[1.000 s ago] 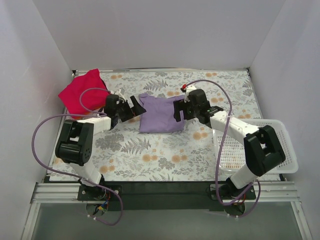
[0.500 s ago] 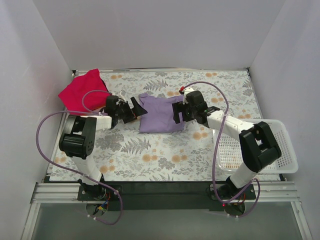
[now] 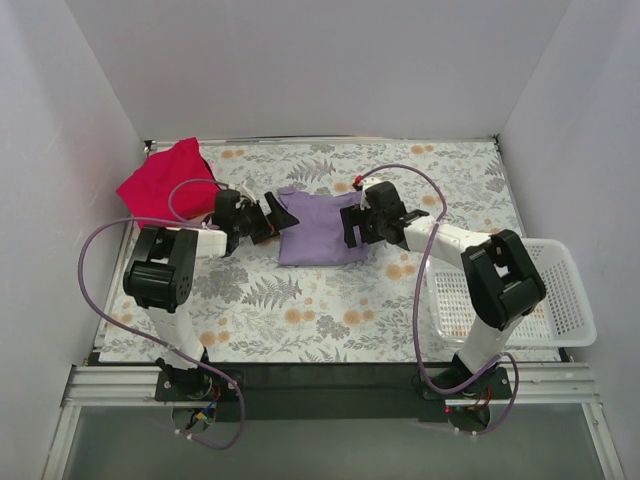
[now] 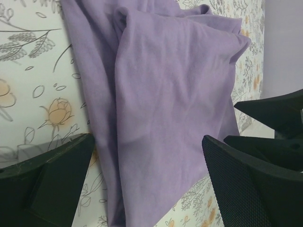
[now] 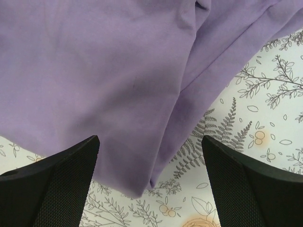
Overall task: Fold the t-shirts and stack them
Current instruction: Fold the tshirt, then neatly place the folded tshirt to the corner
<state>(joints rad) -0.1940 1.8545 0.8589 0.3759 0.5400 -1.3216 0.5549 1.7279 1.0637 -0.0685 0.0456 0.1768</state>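
Red t-shirt (image 3: 160, 192) folded in far-left corner. Left gripper (image 3: 270, 221) spread wide, holding nothing, at left edge of lavender t-shirt (image 3: 318, 230), which lies folded at centre. Right gripper (image 3: 351, 228) likewise spread at shirt's right edge. White basket (image 3: 575, 300) at right, apart.

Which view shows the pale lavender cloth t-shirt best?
Top external: the pale lavender cloth t-shirt lies folded on the floral table, almost its whole outline visible. Left wrist shows only its layered folds close up, cropped by the frame. Right wrist shows one corner and a crease, also cropped.
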